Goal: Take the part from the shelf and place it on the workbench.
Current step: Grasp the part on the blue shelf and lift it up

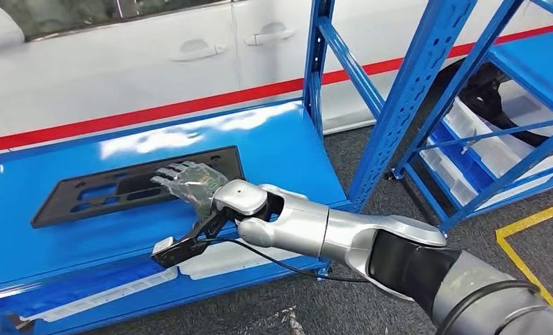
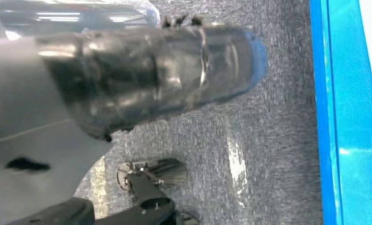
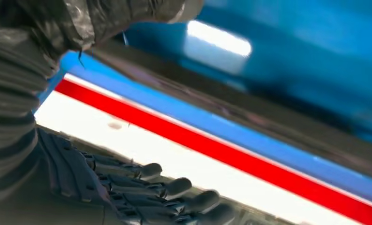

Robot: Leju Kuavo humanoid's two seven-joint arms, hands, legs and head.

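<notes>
The part (image 1: pixel 106 190) is a flat black plate with cut-outs, lying on a glossy blue surface (image 1: pixel 273 146) in the head view. My right hand (image 1: pixel 193 183) reaches in from the lower right, and its fingers spread flat over the plate's right end. In the right wrist view the fingers (image 3: pixel 174 187) are stretched out straight, and the plate's dark edge (image 3: pixel 249 117) runs between them and the thumb. I see no closed grip on it. My left hand (image 2: pixel 141 79) hangs over grey floor as a wrapped dark shape, and its fingers are hidden.
Blue rack posts (image 1: pixel 427 91) stand right of the surface, with white bins (image 1: pixel 482 146) on lower shelves behind them. A white car with a red stripe (image 1: pixel 155 63) is close behind. Yellow tape (image 1: pixel 531 237) marks the grey floor at the right.
</notes>
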